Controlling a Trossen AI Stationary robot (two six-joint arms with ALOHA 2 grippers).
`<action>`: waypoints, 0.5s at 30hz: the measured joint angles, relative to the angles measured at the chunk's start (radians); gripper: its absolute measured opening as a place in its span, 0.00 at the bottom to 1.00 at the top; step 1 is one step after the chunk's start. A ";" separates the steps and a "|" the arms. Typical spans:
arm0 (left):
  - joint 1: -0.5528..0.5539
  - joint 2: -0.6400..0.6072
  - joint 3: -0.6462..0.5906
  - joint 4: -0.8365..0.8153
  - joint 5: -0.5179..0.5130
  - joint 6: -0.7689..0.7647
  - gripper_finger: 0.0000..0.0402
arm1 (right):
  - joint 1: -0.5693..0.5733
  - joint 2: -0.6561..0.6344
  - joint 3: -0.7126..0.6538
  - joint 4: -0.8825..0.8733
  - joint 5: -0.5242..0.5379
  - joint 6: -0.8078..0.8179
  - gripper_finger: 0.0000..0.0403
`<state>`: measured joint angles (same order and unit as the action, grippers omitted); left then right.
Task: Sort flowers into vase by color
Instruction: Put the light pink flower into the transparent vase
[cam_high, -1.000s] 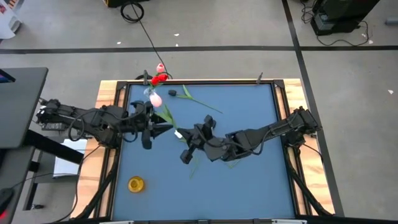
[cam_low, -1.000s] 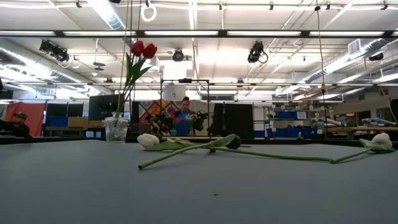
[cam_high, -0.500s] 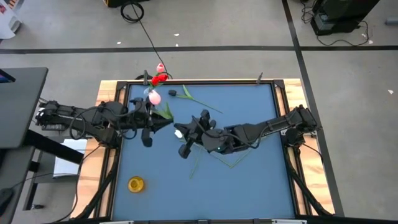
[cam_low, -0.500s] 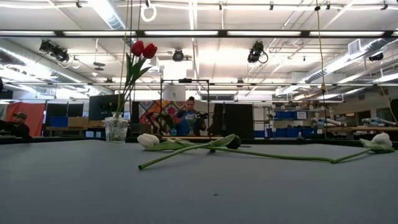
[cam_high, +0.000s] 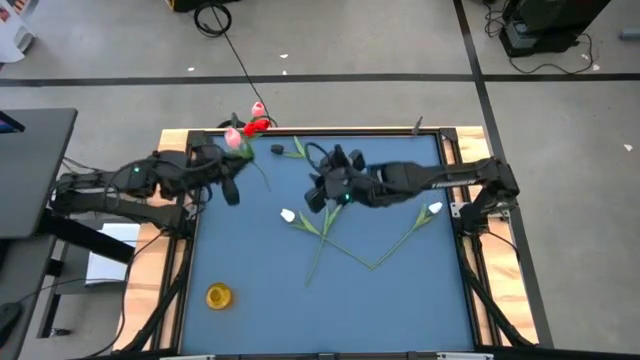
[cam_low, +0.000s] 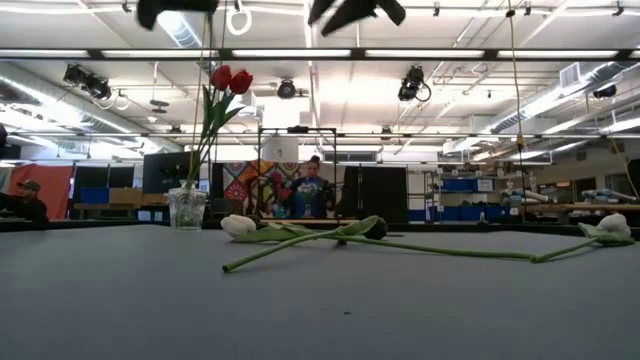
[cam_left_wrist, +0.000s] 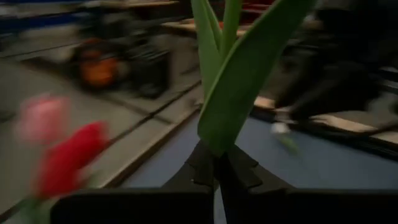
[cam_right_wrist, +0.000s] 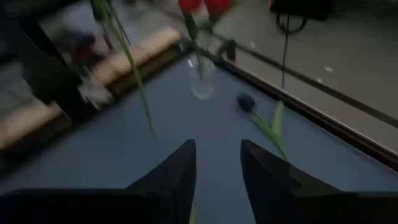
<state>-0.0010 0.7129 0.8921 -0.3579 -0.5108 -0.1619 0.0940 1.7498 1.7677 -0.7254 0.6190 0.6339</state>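
My left gripper (cam_high: 242, 162) is shut on a pink flower (cam_high: 234, 141) and holds it in the air at the table's far left. It is close to the glass vase (cam_low: 187, 208), which holds two red flowers (cam_low: 230, 78). My right gripper (cam_right_wrist: 217, 163) stands open and empty, raised over the table's far middle (cam_high: 320, 187). A dark-headed flower (cam_high: 278, 150) lies on its side near the vase. Two white flowers (cam_high: 288, 215) (cam_high: 435, 208) lie flat on the blue mat with their stem ends meeting. My left gripper pinches the pink flower's green stem and leaf base (cam_left_wrist: 217, 148) between its two fingertips. The leaves (cam_left_wrist: 239, 74) rise past the fingers. The flower is lifted clear of the table. Its thin lower stem (cam_right_wrist: 134, 81) hangs free below the hold.
A yellow round object (cam_high: 218, 295) sits at the mat's near left. Wooden borders (cam_high: 172, 150) and black rails frame the table. People and equipment (cam_low: 312, 190) show in the room beyond the far edge.
My left gripper has shut on the pink flower's stem and moved toward the far edge, near the vase. My right gripper has opened, let go of that stem, and moved toward the far edge. The flowers on the mat have not moved.
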 joint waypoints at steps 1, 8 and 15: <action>0.022 -0.022 0.000 -0.040 -0.023 -0.018 0.02 | -0.019 -0.006 0.000 -0.026 -0.021 -0.018 0.34; 0.147 -0.126 0.000 -0.223 -0.257 -0.085 0.02 | -0.173 -0.027 0.000 -0.045 -0.167 -0.241 0.36; 0.286 -0.089 0.001 -0.167 -0.290 0.007 0.02 | -0.304 -0.020 0.000 0.019 -0.379 -0.386 0.36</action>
<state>0.2851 0.6241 0.8928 -0.5244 -0.8009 -0.1553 -0.2099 1.7298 1.7672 -0.7066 0.2405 0.2483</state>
